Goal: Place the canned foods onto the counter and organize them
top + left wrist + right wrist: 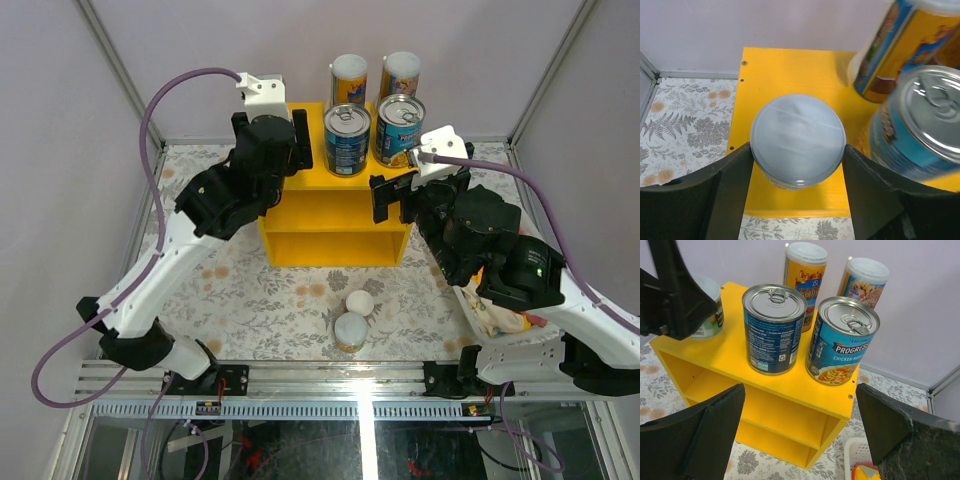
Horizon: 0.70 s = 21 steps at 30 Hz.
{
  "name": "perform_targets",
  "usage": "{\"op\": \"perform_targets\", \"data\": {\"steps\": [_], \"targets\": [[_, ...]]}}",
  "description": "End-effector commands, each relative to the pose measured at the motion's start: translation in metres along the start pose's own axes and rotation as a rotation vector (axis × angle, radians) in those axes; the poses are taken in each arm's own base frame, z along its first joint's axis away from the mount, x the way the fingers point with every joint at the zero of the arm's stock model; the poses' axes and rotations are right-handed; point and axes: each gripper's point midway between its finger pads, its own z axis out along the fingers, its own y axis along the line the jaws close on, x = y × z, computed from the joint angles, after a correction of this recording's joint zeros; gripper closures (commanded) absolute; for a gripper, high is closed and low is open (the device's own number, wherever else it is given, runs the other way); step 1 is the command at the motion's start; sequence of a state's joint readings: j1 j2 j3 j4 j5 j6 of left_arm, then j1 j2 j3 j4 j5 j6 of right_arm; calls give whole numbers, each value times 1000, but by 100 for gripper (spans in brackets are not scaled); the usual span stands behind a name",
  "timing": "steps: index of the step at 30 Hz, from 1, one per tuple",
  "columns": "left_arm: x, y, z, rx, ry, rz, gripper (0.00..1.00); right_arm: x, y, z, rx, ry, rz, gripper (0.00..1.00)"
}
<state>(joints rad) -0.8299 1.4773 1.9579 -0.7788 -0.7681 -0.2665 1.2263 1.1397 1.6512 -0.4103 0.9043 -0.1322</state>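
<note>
Fingers (725, 195) of the left gripper (797, 147) were clamped on a small can (797, 130) with a smooth white lid, standing at the left of the flat yellow counter (790, 70). Beside it two wide blue tins (774, 330) (842, 340) with silver pull-tab lids were set, two tall cans (804, 270) (864, 282) behind. The right gripper (800, 390) was spread wide open.

The left claw (798, 155) half hides the small can (712, 325) in the right wrist view; overhead it is unseen. The blue tin (920, 125) is blurred and cropped.
</note>
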Motion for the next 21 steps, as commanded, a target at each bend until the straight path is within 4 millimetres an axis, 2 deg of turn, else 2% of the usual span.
{"op": "perform_targets", "data": {"steps": [1, 6, 7, 13, 21], "targets": [[-33, -1, 21, 64, -79, -64, 100, -21, -9, -6, 6, -67, 66, 0], [-41, 4, 50, 83, -91, -105, 100, -25, -9, -6, 3, -82, 67, 0], [-43, 5, 54, 86, -91, -110, 100, -19, -6, -4, 1, -73, 53, 0], [-56, 2, 76, 114, -106, -131, 100, -15, -1, -2, -6, -73, 41, 0], [-47, -4, 101, 144, -96, -118, 100, -14, -2, -2, -2, -78, 39, 1]]}}
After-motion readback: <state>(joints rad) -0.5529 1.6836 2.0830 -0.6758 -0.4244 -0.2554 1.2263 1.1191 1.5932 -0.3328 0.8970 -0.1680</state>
